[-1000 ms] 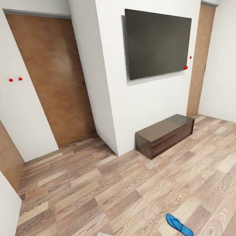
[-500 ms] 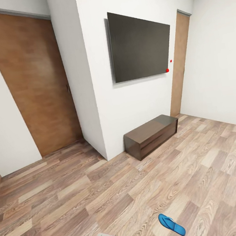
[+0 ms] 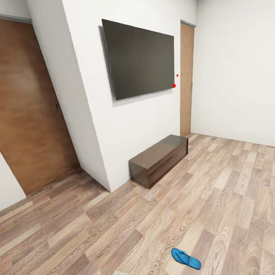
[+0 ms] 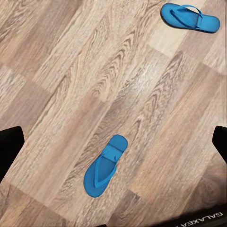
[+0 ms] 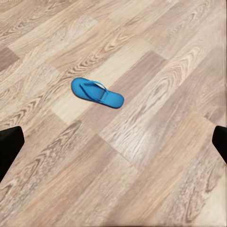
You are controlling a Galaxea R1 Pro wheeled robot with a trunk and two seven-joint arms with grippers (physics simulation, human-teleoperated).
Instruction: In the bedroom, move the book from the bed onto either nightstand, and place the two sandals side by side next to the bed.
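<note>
On the plank floor (image 3: 232, 194), two sandals are lying well apart.
Near sandal (image 4: 105, 165) is looking light, floppy; pinching its sole edge seems best. Both pincers are gaping, empty.

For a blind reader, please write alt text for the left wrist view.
Two blue sandals lie apart on a wood-plank floor: one sandal near the camera, the other sandal farther off. Dark pincer fingertips show at both edges, spread wide and holding nothing.

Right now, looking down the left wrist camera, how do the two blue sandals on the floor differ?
The nearer sandal lies mid-picture, close between the fingertips, while the farther sandal sits at the picture's corner, well apart. The nearer one points roughly along the wood planks; the farther one lies crosswise to it. Both are bright blue, strap up, flat on the floor.
</note>
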